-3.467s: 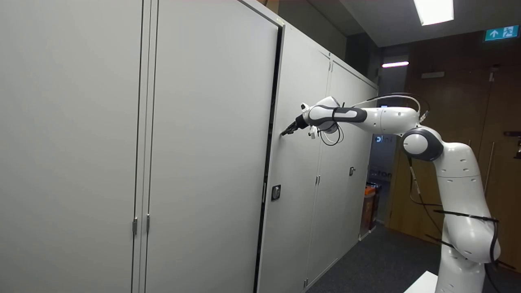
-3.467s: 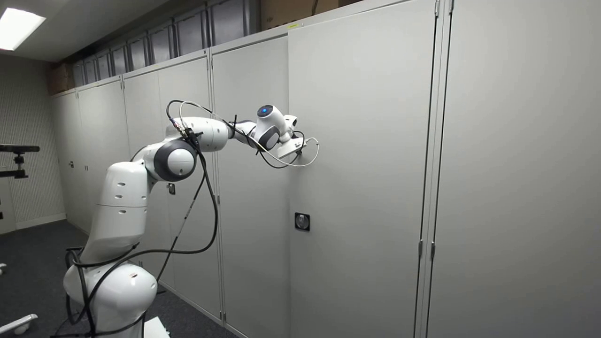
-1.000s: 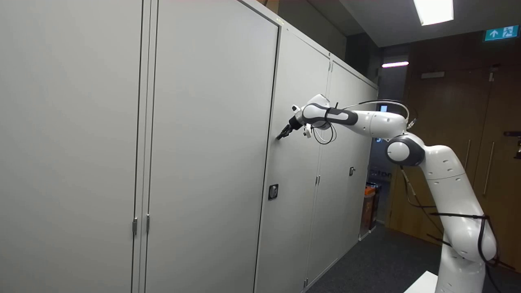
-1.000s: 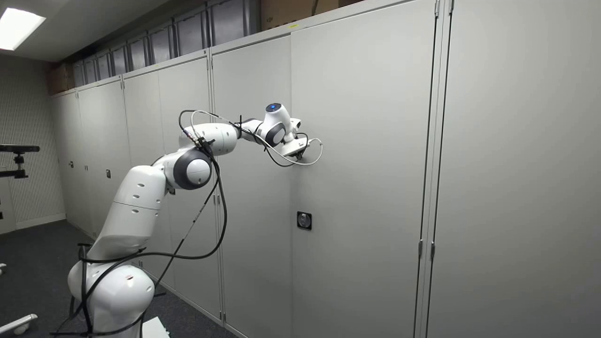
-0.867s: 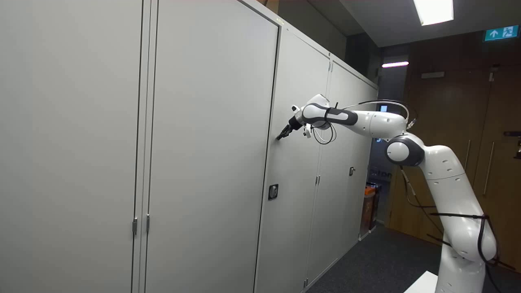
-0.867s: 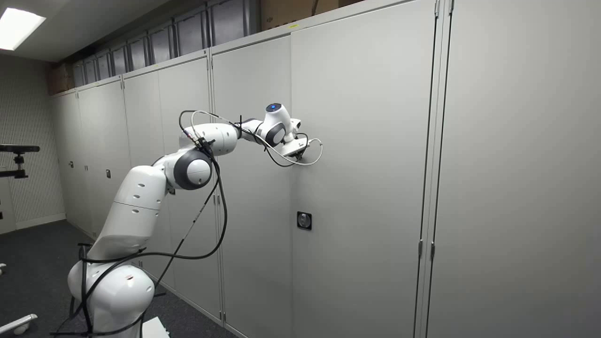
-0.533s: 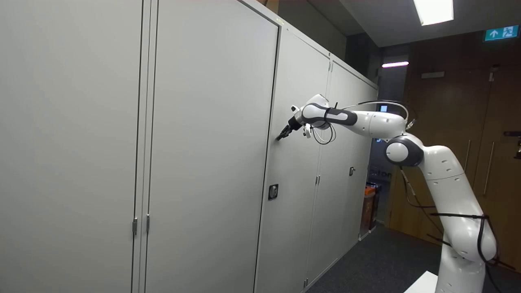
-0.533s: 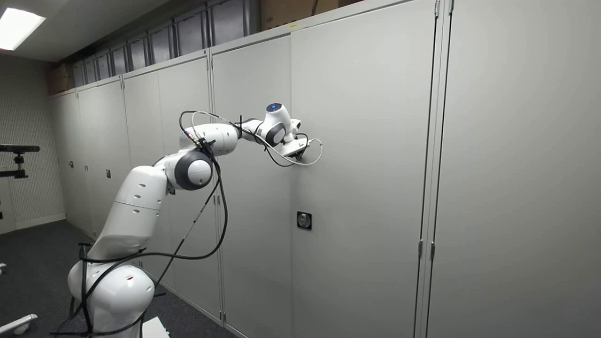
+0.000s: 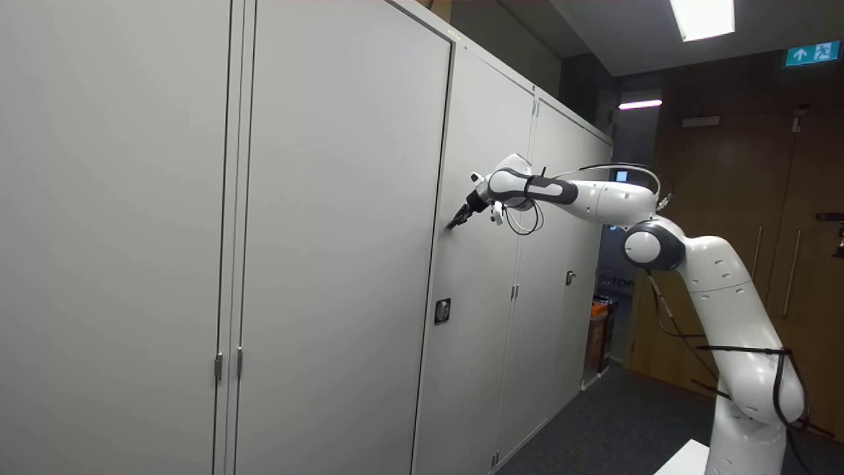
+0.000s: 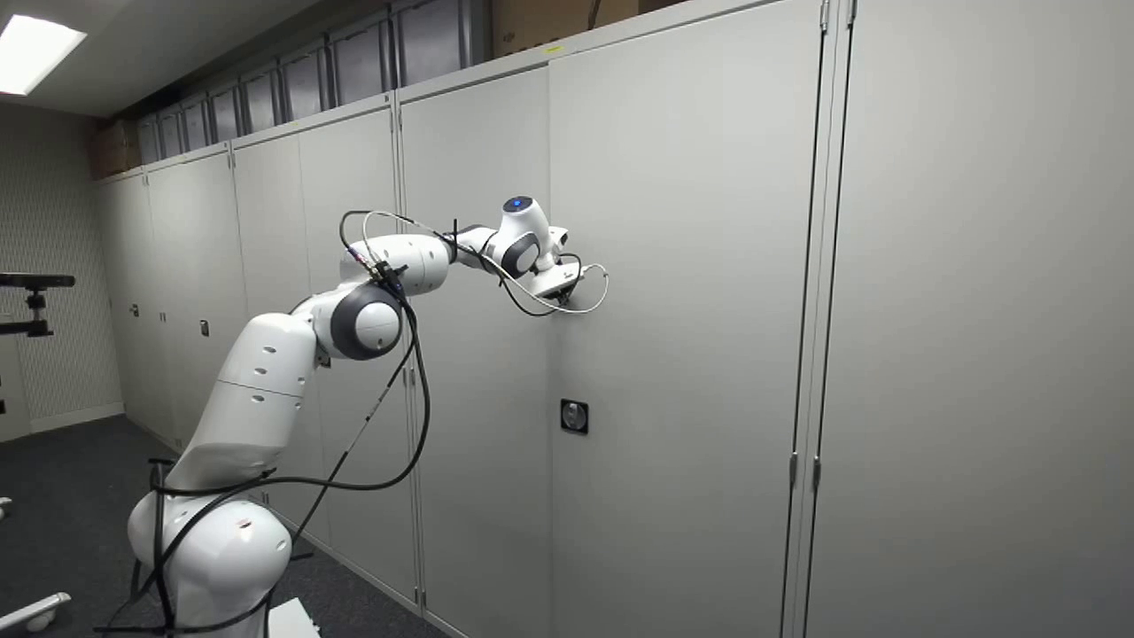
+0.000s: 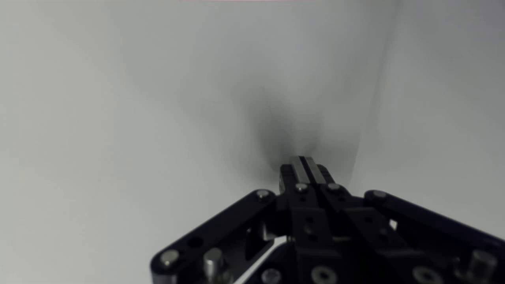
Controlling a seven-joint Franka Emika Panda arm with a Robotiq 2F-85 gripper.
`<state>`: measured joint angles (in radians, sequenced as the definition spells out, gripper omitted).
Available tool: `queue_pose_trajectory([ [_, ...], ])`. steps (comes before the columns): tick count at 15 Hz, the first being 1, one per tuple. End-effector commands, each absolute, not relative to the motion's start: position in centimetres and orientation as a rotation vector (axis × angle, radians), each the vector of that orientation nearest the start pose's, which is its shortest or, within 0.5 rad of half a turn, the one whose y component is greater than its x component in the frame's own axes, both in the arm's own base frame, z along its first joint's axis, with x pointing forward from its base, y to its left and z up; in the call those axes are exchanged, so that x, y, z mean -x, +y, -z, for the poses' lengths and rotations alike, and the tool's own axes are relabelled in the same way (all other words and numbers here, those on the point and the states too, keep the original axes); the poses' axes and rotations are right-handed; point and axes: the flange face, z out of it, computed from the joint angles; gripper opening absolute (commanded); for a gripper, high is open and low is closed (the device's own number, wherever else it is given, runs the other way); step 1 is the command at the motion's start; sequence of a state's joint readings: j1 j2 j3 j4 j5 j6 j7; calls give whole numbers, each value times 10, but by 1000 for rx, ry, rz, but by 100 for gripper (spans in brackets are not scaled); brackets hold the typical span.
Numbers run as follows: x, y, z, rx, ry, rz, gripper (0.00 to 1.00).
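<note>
A tall light-grey cabinet door (image 9: 478, 369) with a black and silver lock handle (image 9: 442, 311) shows in both exterior views (image 10: 682, 266). Its free edge lies level against the neighbouring door (image 9: 343, 231), with a thin dark line between them. My gripper (image 9: 455, 221) points down and inward at this door, above the handle and close to the edge. In the wrist view my gripper (image 11: 305, 167) has its fingers together with only a narrow slit between, holding nothing. The fingertips are at or very near the door surface (image 11: 177, 98); exact contact cannot be told.
More grey cabinets (image 10: 195, 266) run along the wall. Grey crates (image 10: 430, 40) and a cardboard box (image 10: 567, 25) sit on top. Bins with an orange lid (image 9: 597, 330) stand at the far end, near wooden doors (image 9: 725, 198). Cables (image 10: 421, 381) hang along the arm.
Earlier the door stood slightly ajar with a wide dark gap; that gap has closed to a thin line. The arm moved inward and toward the edge, then stayed nearly still over the last second.
</note>
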<state>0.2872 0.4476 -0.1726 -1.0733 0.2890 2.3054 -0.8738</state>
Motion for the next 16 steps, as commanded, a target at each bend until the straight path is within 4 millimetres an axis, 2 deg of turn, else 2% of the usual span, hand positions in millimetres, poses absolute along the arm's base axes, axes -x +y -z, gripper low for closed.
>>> queue_pose_trajectory([
  [1, -719, 130, -681, 2636, -1333, 1317, 0],
  [8, -695, 123, -683, 2641, -1325, 1324, 0],
  [11, -675, 121, -683, 2645, -1301, 1356, 0],
  [16, -631, 121, -686, 2642, -1264, 1392, 0],
])
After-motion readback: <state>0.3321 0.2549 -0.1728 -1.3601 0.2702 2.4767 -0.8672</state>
